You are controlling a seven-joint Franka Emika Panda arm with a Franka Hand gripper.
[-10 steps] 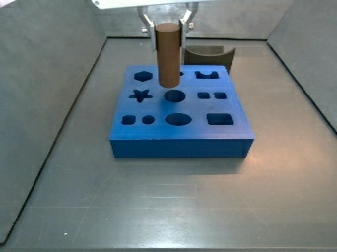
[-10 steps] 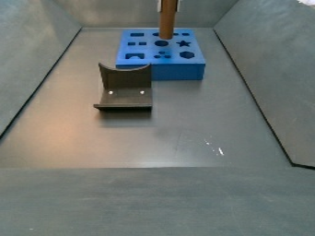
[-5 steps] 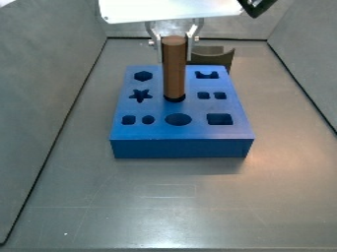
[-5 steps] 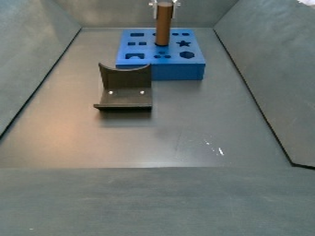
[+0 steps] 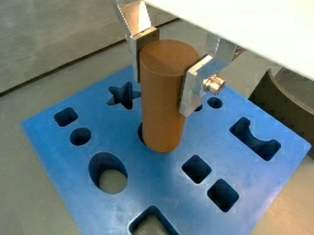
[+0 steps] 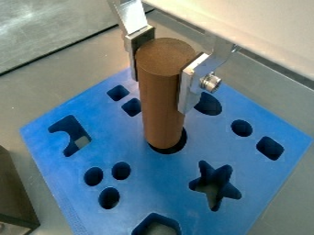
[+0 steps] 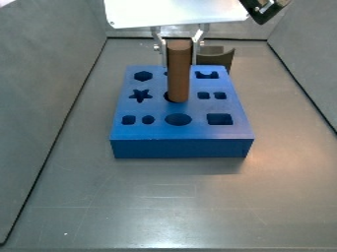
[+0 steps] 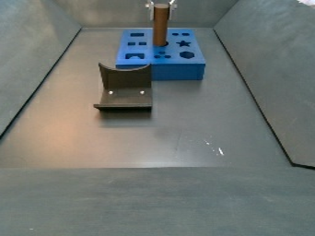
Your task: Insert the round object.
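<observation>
On the blue block [image 7: 180, 121], a star-shaped hole [image 7: 140, 95] lies left of the brown peg [image 7: 178, 71], which stands upright with its lower end over the edge of the block's round hole. The gripper [image 5: 168, 64] is above the block, its two fingers [image 6: 196, 80] clamped on the peg's upper part. Behind the block stands the fixture [image 7: 215, 54].

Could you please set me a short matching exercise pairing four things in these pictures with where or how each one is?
Things:
1. brown peg
2. gripper
3. blue block
4. star-shaped hole

Descriptions:
A. lies flat on the grey floor, its top full of shaped cut-outs
B. empty, with nothing in it
C. upright, lower end over the edge of the round centre hole
D. jaws clamped on the peg's upper part, above the block

Pairs: 1-C, 2-D, 3-A, 4-B
</observation>
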